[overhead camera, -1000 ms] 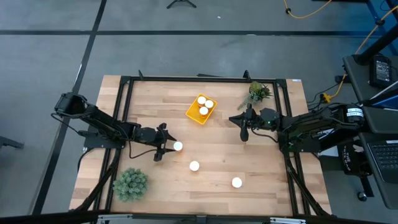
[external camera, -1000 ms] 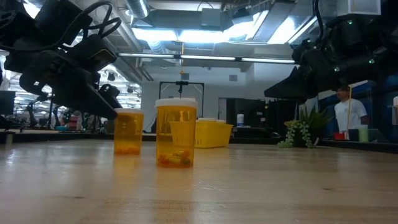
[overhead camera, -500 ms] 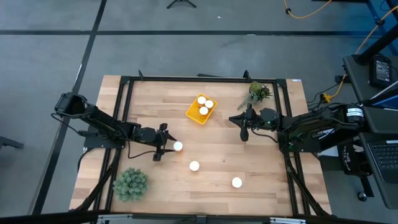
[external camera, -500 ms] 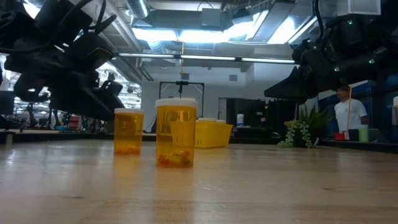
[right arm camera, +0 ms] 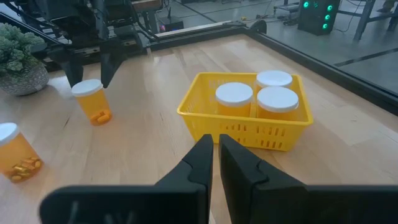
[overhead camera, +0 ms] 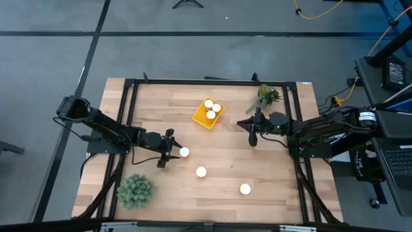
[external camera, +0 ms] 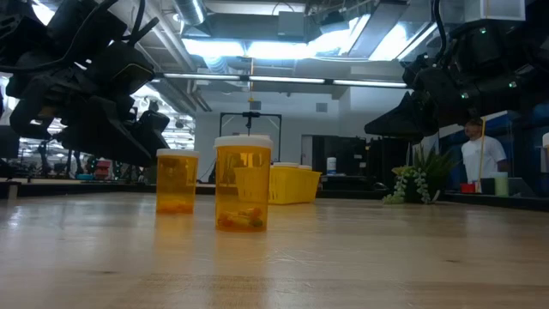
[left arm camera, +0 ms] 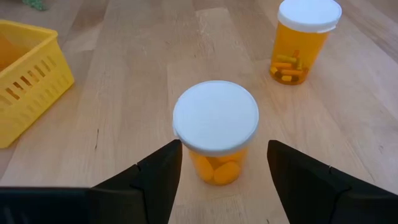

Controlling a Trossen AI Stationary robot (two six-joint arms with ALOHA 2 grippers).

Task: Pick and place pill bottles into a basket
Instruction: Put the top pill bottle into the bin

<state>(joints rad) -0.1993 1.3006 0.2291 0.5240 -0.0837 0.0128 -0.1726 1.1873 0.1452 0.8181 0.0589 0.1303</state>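
Three pill bottles with white caps stand loose on the wooden table: one (overhead camera: pixel 184 152) in front of my left gripper, one (overhead camera: pixel 201 172) nearer the front edge, and one (overhead camera: pixel 245 189) at the front right. Three more bottles (overhead camera: pixel 211 109) stand in the yellow basket (overhead camera: pixel 199 118) at the far middle. My left gripper (overhead camera: pixel 171 151) is open. In the left wrist view its fingers (left arm camera: pixel 163 167) stand on either side of the nearest bottle (left arm camera: pixel 215 124), apart from it. My right gripper (overhead camera: pixel 253 132) is shut and empty, hovering right of the basket.
A round green plant (overhead camera: pixel 134 190) stands at the front left and a trailing plant (overhead camera: pixel 266 96) at the far right. A black frame (overhead camera: pixel 129 116) runs along the table's sides. Bare wood lies between the loose bottles and the basket.
My left gripper has edged a little toward the bottle in front of it, and in the low view its wrist has tipped. The bottles and the basket have stayed where they were.
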